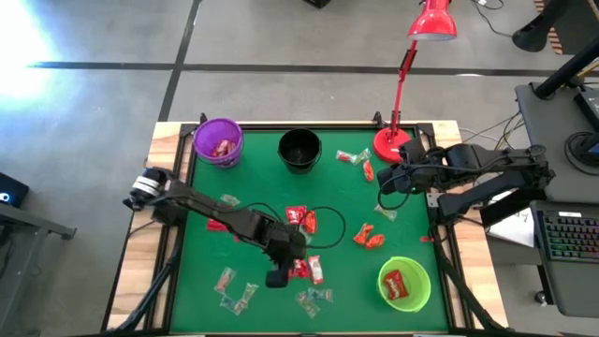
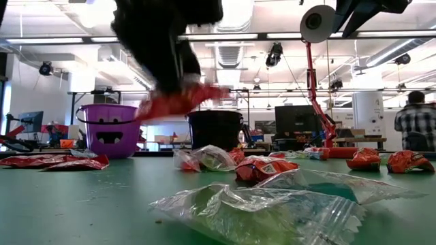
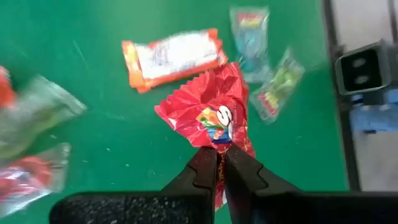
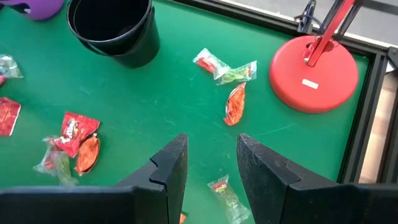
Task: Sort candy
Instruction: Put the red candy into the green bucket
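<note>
My left gripper is shut on a shiny red candy packet, held above the green mat near the table's front middle. The low view shows that packet in the air under the dark gripper. Other candy lies loose on the mat: red packets, orange ones, clear and greenish ones. My right gripper hangs open above the mat's right side, with nothing between its fingers. My left gripper pinches one end of the red packet between its two fingers. The fingers come slanting down from above. The packet sticks out past the fingertips, crumpled and roughly level, lifted clear of the mat.
A purple bowl with candy and a black bowl stand at the mat's far edge. A green bowl with a red packet is at the near right. A red lamp base sits at the far right. An orange-edged packet lies below the held one.
</note>
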Motion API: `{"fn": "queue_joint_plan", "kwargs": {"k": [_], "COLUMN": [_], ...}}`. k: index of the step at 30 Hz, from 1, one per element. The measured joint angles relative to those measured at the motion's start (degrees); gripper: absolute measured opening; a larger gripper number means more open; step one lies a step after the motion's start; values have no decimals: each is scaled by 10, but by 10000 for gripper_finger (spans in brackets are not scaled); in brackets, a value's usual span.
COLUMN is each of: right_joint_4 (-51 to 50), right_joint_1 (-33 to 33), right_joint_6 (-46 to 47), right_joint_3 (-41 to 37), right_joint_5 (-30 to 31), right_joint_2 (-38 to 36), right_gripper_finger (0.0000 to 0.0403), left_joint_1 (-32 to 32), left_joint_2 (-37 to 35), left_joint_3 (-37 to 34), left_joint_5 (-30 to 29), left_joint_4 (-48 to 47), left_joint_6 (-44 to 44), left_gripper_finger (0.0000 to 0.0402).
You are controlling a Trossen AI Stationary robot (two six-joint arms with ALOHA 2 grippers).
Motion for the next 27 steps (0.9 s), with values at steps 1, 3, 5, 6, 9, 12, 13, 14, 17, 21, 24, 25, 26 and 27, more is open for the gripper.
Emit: {"fn": "queue_joint_plan", "kwargs": {"k": [1,3,5,6,9,12,13,14,17,21,24,25,26,27], "right_joint_4": [0,0,0,0,1,4,8,16,47,116,177,198,219,241], "right_joint_1": [0,0,0,0,0,0,0,0,0,0,0,0,0,0], "right_joint_6": [-2,-11,-22,-25,-31,-46,-59,-72,-118,-195,-260,-280,-298,-315], "right_joint_3": [0,0,0,0,0,0,0,0,0,0,0,0,0,0], "right_joint_5": [0,-1,-9,-11,-14,-25,-30,-36,-54,-59,-72,-78,-86,-90], "right_joint_2": [0,0,0,0,0,0,0,0,0,0,0,0,0,0], "right_gripper_finger": [130,130,130,130,130,130,130,130,130,130,130,130,130,130], "left_joint_1": [0,1,5,9,24,41,48,55,81,119,140,146,151,156], "left_joint_2": [-10,-30,-53,-65,-97,-126,-134,-142,-160,-185,-193,-197,-200,-202], "left_joint_3": [1,1,1,1,1,1,1,1,1,2,2,2,2,2], "left_joint_5": [-11,-38,-64,-77,-119,-163,-177,-191,-219,-232,-232,-229,-229,-228], "left_joint_4": [-2,-19,-33,-40,-56,-60,-59,-58,-59,-41,-21,-13,-4,8], "left_joint_6": [0,1,2,-3,-22,-32,-32,-32,-30,-27,-11,-5,-2,1], "left_gripper_finger": [1,1,1,1,1,1,1,1,1,0,0,0,0,0]}}
